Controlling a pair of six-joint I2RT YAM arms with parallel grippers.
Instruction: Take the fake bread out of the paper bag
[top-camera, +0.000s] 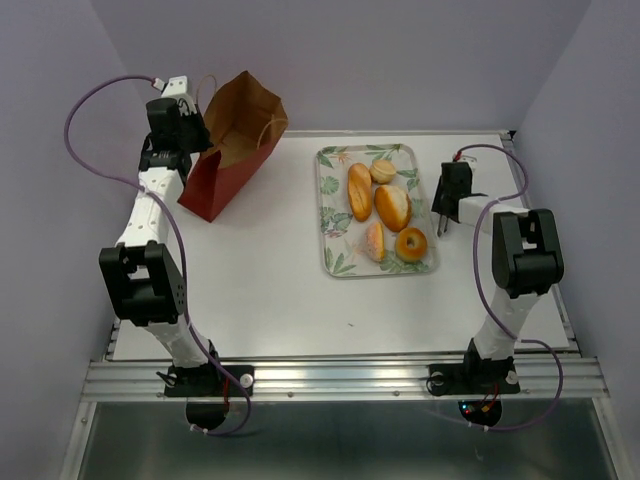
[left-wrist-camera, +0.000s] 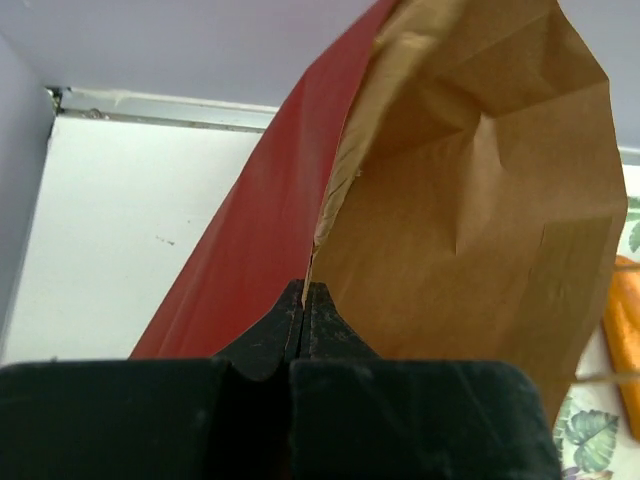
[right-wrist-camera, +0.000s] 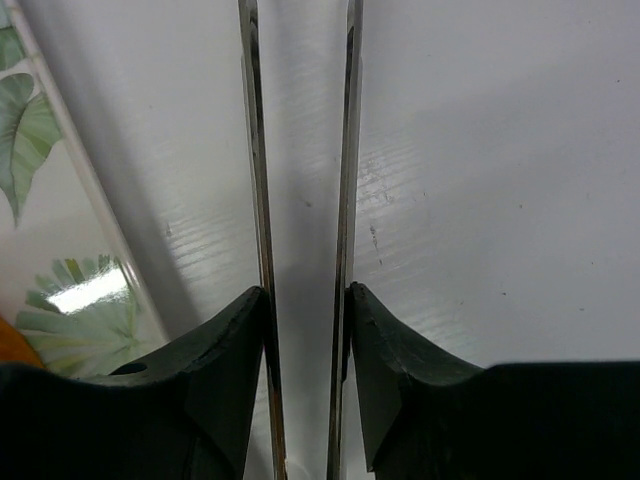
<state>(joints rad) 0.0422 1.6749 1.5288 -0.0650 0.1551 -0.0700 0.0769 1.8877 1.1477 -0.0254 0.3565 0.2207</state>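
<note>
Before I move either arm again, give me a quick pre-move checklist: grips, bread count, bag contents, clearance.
1. Left gripper hold on the paper bag: ok, pinched shut on its rim.
2. Right gripper free: no, metal tongs between its fingers.
3. Fake bread out: ok, five pieces lie on the tray.
4. Bag empty: cannot tell, its bottom is hidden.
5. Right gripper clear of the tray: ok, over bare table beside the tray's edge.
</note>
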